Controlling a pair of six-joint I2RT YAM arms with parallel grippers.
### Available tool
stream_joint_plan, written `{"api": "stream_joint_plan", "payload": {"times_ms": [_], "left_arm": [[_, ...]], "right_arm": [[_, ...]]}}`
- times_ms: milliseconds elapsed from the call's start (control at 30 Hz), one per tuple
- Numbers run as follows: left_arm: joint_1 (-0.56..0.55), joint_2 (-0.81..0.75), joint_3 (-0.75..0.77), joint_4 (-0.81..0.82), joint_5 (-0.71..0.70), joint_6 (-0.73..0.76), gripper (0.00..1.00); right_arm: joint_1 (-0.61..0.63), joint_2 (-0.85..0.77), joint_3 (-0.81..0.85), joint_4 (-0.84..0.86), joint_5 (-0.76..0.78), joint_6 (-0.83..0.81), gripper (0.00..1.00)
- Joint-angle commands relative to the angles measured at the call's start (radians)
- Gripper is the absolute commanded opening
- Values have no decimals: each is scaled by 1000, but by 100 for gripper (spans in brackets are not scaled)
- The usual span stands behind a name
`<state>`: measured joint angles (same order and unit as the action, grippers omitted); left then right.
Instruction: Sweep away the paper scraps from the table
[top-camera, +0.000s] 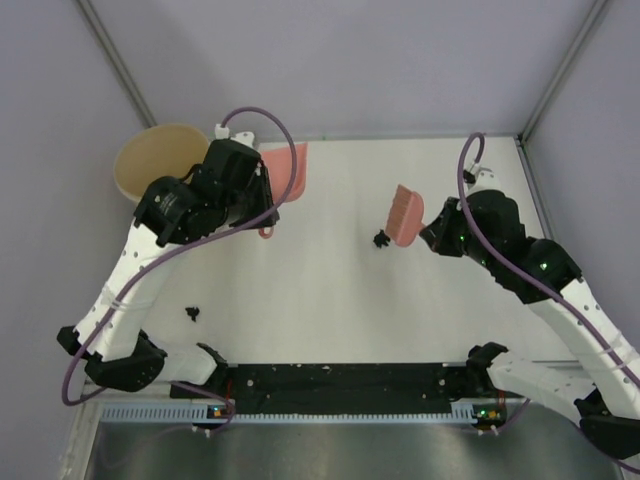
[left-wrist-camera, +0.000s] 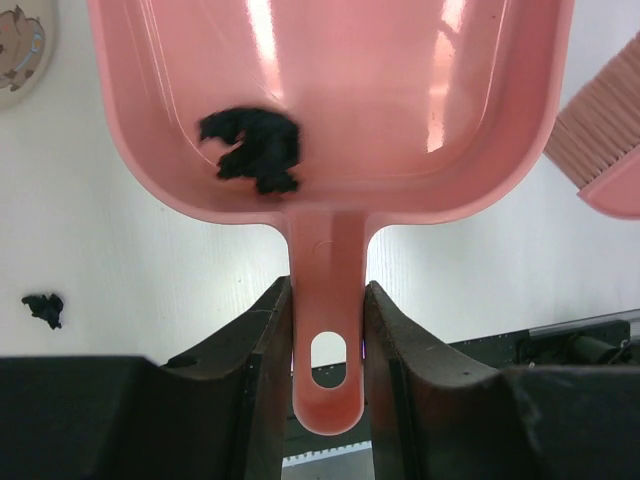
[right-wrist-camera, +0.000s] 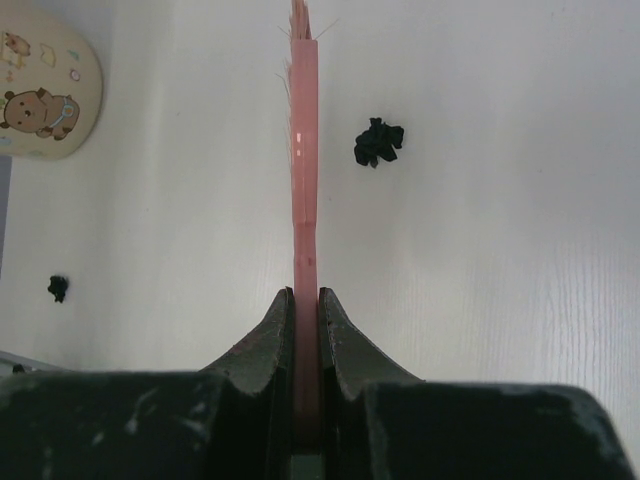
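Observation:
My left gripper (top-camera: 263, 208) (left-wrist-camera: 328, 345) is shut on the handle of a pink dustpan (top-camera: 286, 170) (left-wrist-camera: 330, 110) and holds it at the table's far left. One black paper scrap (left-wrist-camera: 255, 148) lies inside the pan. My right gripper (top-camera: 430, 232) (right-wrist-camera: 306, 325) is shut on a pink brush (top-camera: 405, 215) (right-wrist-camera: 303, 150), seen edge-on in the right wrist view. A second scrap (top-camera: 381, 239) (right-wrist-camera: 378, 142) lies on the white table (top-camera: 330, 320) just left of the brush. A third scrap (top-camera: 193, 314) (left-wrist-camera: 43, 308) (right-wrist-camera: 58, 288) lies near the front left.
A beige bowl (top-camera: 158, 160) (right-wrist-camera: 45, 85) stands at the far left corner, beside the dustpan. A black strip (top-camera: 340, 385) runs along the table's near edge between the arm bases. Grey-lilac walls close in the far side and both sides.

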<state>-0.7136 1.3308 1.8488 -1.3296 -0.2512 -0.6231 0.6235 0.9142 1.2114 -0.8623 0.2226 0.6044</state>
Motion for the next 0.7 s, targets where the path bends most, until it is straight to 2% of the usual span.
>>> {"api": "stream_joint_plan", "payload": {"times_ms": [0, 300, 667], "left_arm": [[103, 47, 130, -39, 92, 65, 0], [330, 160, 317, -71, 237, 66, 0], [578, 191, 362, 7, 476, 28, 0]], "right_arm": [[-2, -8, 25, 13, -11, 21, 0], [-2, -34, -1, -3, -26, 54, 0], [-2, -64, -50, -12, -54, 104, 0]]}}
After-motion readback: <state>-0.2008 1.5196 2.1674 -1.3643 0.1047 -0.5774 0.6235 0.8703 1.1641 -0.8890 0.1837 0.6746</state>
